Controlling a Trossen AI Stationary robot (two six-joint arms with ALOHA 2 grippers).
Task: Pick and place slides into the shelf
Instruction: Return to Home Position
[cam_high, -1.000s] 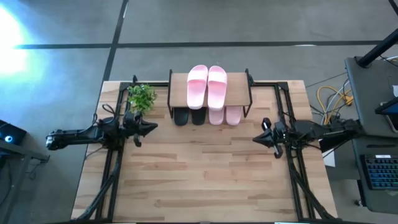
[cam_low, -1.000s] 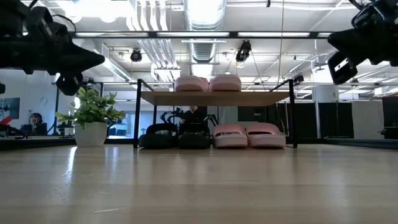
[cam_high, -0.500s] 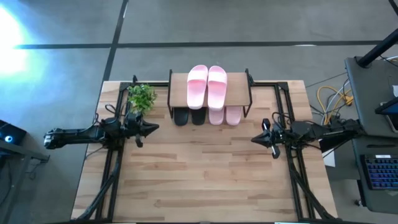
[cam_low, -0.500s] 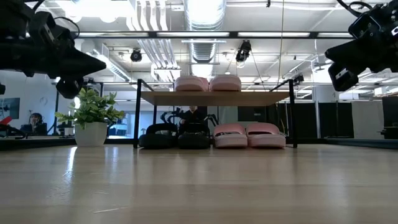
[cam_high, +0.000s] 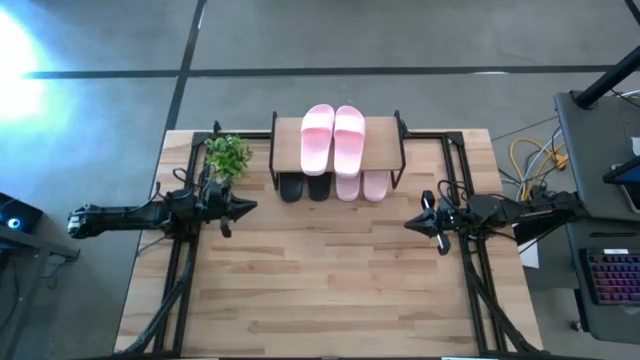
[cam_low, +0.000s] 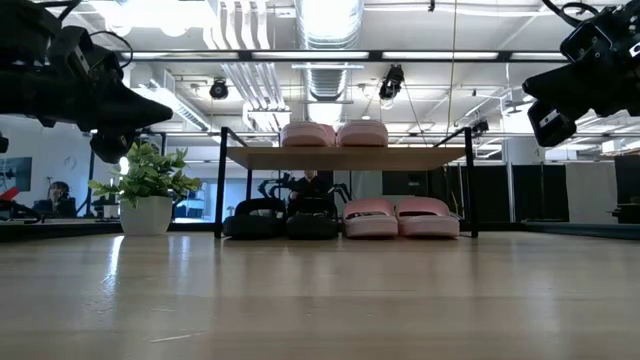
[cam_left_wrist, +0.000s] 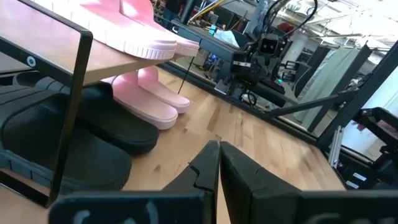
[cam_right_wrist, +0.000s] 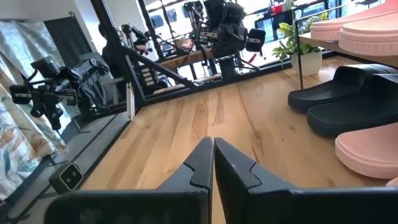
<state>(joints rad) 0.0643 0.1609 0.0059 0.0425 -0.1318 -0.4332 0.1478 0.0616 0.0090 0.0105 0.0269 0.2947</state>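
Note:
The shelf (cam_high: 338, 148) stands at the table's far edge on thin black legs. Two pink slides (cam_high: 333, 137) lie on its top board. On the table under the board sit two black slides (cam_low: 280, 218) and two pink slides (cam_low: 400, 217), soles down. My left gripper (cam_high: 250, 207) hovers shut above the table's left side, left of the shelf and holding nothing. My right gripper (cam_high: 409, 225) hovers shut over the right side, near the shelf's right leg, also holding nothing. In the wrist views the fingers of my left gripper (cam_left_wrist: 218, 149) and my right gripper (cam_right_wrist: 212, 146) meet.
A small potted plant (cam_high: 227, 156) in a white pot stands left of the shelf, close behind my left gripper. Black arm frames (cam_high: 180, 270) run along both table sides. A wide stretch of bare tabletop (cam_high: 330, 280) lies between and in front of the arms.
My left gripper has drifted a little lower. My right gripper has moved slightly down. The slides and the shelf have stayed where they were.

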